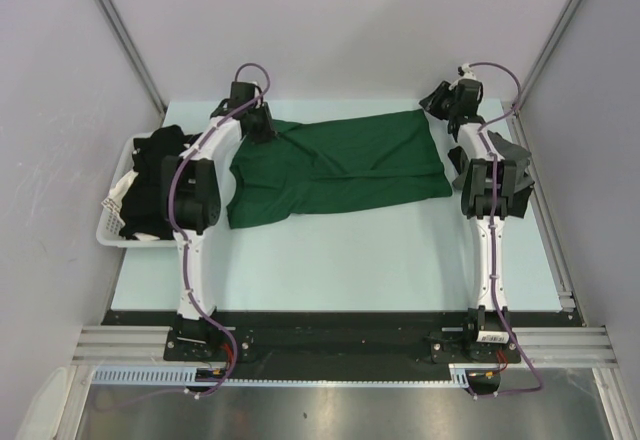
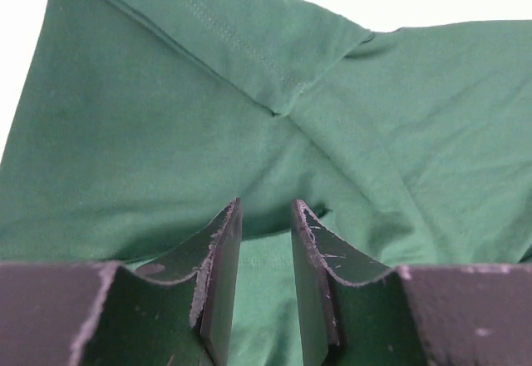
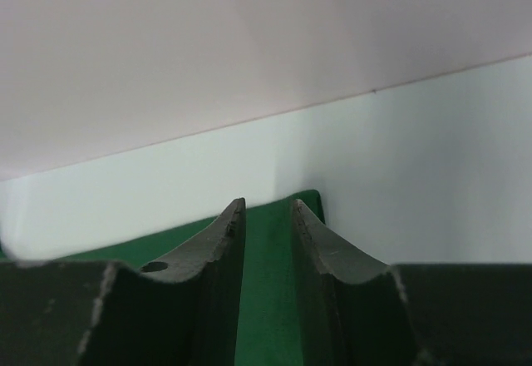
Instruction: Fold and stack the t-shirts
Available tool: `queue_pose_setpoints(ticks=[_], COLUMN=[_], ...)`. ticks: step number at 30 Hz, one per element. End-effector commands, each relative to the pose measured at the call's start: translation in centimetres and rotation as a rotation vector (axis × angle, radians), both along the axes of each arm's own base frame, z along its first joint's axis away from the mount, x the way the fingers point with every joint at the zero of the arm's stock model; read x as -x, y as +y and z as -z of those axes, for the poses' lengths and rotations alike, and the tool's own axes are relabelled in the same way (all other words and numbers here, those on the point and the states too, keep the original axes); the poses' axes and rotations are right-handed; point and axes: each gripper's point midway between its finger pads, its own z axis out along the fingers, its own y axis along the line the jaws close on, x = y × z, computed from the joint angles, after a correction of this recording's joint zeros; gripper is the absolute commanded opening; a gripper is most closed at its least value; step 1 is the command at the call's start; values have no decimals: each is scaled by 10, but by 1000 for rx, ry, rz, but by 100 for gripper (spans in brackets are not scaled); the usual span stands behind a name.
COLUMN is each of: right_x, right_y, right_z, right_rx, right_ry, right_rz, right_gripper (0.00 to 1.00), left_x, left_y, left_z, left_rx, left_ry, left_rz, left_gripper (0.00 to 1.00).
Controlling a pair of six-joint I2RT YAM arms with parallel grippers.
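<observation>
**Figure: dark green t-shirt at the far side of the counter, both arms reaching to its far edge.**

(a) Overhead view. The dark green t-shirt (image 1: 340, 165) lies spread lengthwise on the pale counter (image 1: 350, 260). It spans the whole stretch between the left jaws and the right jaws. The left jaws sit over its far left corner and the right jaws over its far right corner. The near edge of the cloth lies on the base side of both jaws, rumpled toward the left arm (image 1: 200, 190). Outward of the left jaws and nearer the bases, a white slatted basket (image 1: 112, 222) holds a heap of black t-shirts (image 1: 150, 175).

(b) Left wrist view. The left jaws stand parted by a narrow gap, with nothing clamped. Green cloth fills the view below and ahead of them and shows through the gap. A stitched hem (image 2: 224, 33) runs diagonally ahead of the jaws and ends in a crease straight ahead of the gap. Beyond the cloth, bare counter shows at the top right.

(c) Right wrist view. The right jaws are likewise parted by a narrow gap and clamp nothing. Green cloth lies beneath them and shows between them. Its corner ends just past the tip of the right-hand jaw. Ahead of the jaws lies bare counter, then a pale wall (image 3: 249, 50).
</observation>
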Motion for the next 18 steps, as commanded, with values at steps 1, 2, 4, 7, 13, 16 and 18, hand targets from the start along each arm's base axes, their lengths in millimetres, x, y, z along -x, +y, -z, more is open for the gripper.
queue_pose_setpoints(ticks=[1, 2, 4, 7, 13, 16, 18], right_x=[-9, -9, -9, -10, -11, -11, -12], right_y=[4, 4, 5, 5, 2, -1, -3], right_z=[-18, -16, -14, -13, -14, -13, -14], right_rx=[9, 13, 12, 19, 49, 68, 75], right_ry=[-54, -51, -48, -49, -58, -61, -64], right_rz=[16, 17, 18, 24, 26, 32, 39], right_gripper=[33, 33, 34, 34, 38, 39, 40], left_x=[-4, -4, -3, -1, 0, 0, -1], left_y=[-3, -3, -4, -5, -6, -7, -8], left_z=[-61, -62, -64, -66, -67, -67, -69], left_rx=[34, 35, 40, 42, 43, 45, 46], left_ry=[-127, -129, -131, -134, -137, -136, -141], left_rz=[22, 23, 28, 31, 33, 35, 36], left_gripper=[35, 35, 35, 36, 36, 36, 36])
